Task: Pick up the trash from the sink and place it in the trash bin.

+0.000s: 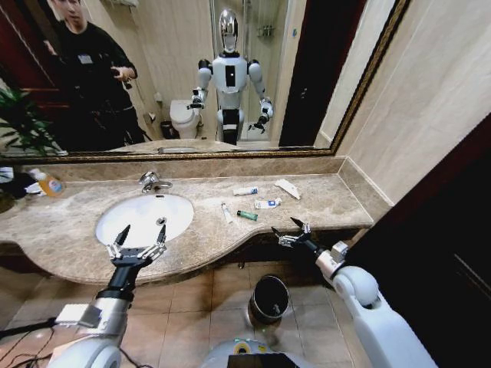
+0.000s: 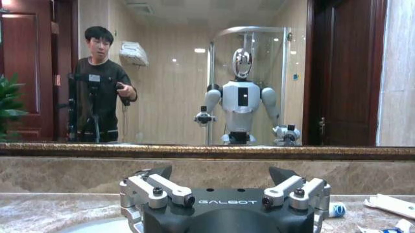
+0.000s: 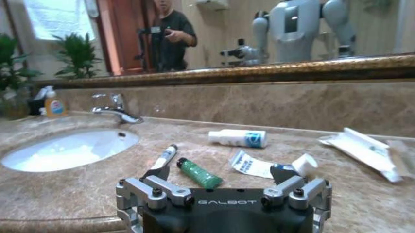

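I see both grippers spread wide at the beige marble countertop's (image 1: pixel 322 201) front edge: left gripper (image 1: pixel 136 243) over the white oval sink (image 1: pixel 142 218), right gripper (image 1: pixel 291 231) near the teal-green tube (image 1: pixel 247 215). The round black trash bin (image 1: pixel 269 297) stands on the floor below.

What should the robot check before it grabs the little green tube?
1. Right gripper fingers open: ok.
2. Right gripper empty: ok.
3. Green tube lies free on the countertop, apart from the white tube: ok.
4. Path from right gripper to green tube unblocked: ok.
5. Trash bin open, on the floor below the counter edge: ok.
6. Left gripper out of the way, over the sink rim: ok.
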